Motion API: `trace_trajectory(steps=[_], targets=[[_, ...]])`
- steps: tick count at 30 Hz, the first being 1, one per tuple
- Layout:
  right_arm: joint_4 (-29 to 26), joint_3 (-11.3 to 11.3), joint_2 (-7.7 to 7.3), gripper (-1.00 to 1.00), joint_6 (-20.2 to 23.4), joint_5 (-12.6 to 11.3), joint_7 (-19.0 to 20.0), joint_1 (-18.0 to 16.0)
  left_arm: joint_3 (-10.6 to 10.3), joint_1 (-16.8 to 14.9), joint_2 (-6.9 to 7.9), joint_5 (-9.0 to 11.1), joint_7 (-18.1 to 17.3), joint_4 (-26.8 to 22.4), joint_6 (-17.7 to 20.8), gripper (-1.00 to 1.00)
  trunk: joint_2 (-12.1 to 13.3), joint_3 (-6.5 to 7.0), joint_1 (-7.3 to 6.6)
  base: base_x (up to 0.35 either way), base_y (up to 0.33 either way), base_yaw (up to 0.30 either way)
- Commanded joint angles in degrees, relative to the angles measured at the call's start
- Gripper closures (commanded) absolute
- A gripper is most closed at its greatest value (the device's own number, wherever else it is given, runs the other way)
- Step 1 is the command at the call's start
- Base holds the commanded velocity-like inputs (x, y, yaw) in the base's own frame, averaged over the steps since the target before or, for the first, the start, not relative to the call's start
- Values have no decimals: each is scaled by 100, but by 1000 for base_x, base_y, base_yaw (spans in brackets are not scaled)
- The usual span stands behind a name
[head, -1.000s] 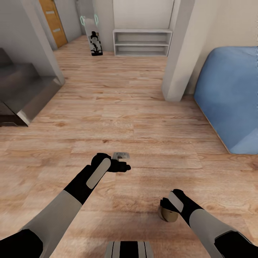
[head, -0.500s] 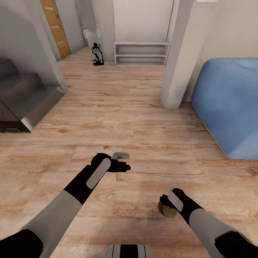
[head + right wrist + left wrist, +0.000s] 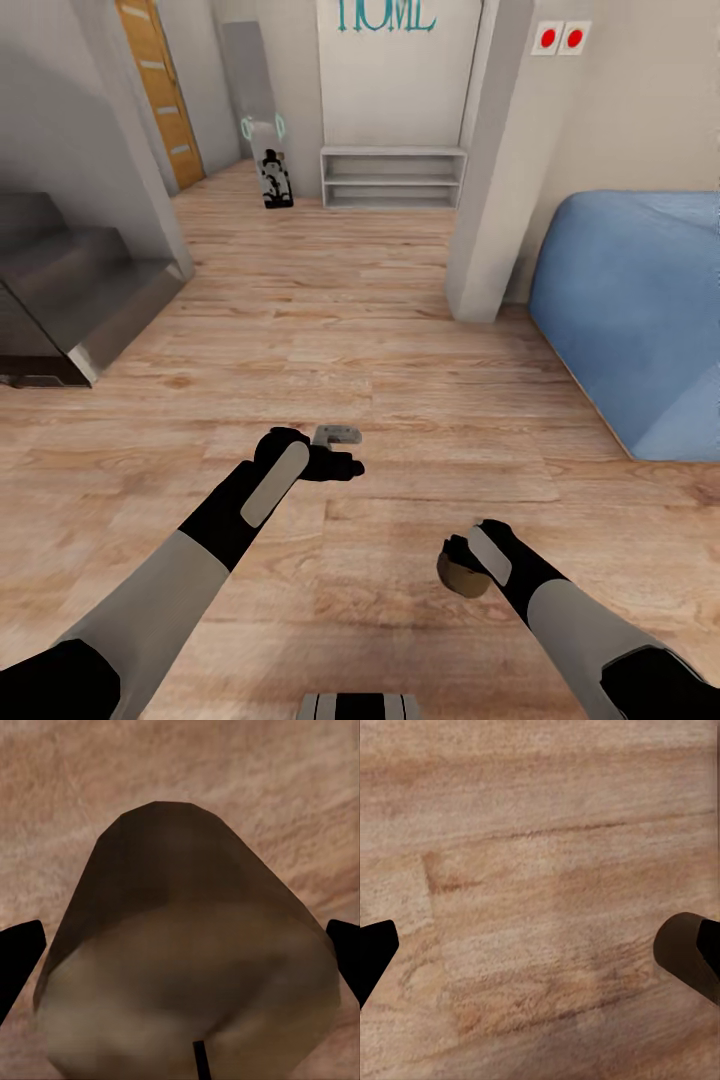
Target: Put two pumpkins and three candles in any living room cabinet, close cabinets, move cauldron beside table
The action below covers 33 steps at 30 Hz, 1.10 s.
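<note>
A robot looks down over a wooden floor [image 3: 400, 340] in a hallway-like room. At far left, grey stairs [image 3: 60, 290] rise beside an orange door [image 3: 160, 90]. Further back, a low white shelf [image 3: 392, 178] stands against the wall.

The left gripper [image 3: 345, 465] reaches forward over bare floor with the forearm angled inward, its fingers spread wide and holding nothing.

To its right and nearer the robot's body, the right gripper [image 3: 462, 562] is closed around a candle [image 3: 460, 577], a short tan-to-olive cylinder carried above the floor. In the right wrist view the candle [image 3: 187, 967] sits between the fingertips [image 3: 19, 960], its flat end and dark wick facing the camera. It looks light, stiff and probably smooth and waxy, so it may slip; a grip across the round side at mid-height suits it best. The right forearm is bent in towards the body.

At far right lies a large blue cushioned seat [image 3: 640, 310].
</note>
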Motion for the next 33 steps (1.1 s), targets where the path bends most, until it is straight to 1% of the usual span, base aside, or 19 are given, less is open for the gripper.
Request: trace_trajectory(steps=[1,7,11,15,20,27,33], targets=[[-42,42,-8,100,27,-68,-45,0,-7,-5,1,59,60,-4,9,-100,0,18,-3,0,0,0],[-90,32,-9,100,26,-77,-6,3,-5,-8,1,59,60,-4,9,-100,8,151,-19,-53,0,0],[-100,18,-20,100,25,-75,236,8,-6,-10,1,59,60,-4,9,-100,13,239,-29,-263,0,-8],[-102,12,-38,100,23,-74,377,9,-6,-8,1,59,60,-4,9,-100,19,328,-39,-315,0,-119],[-103,9,-56,100,25,-76,482,15,-7,-8,1,59,60,-4,9,-100,25,439,-52,-332,0,-237],[-102,8,-66,100,25,-81,507,19,-2,-7,1,65,51,-4,12,-100,35,594,-70,-325,0,-282],[-97,8,-70,100,25,-82,513,19,-1,-10,3,75,43,-5,17,-100,43,727,-86,-96,0,-291]])
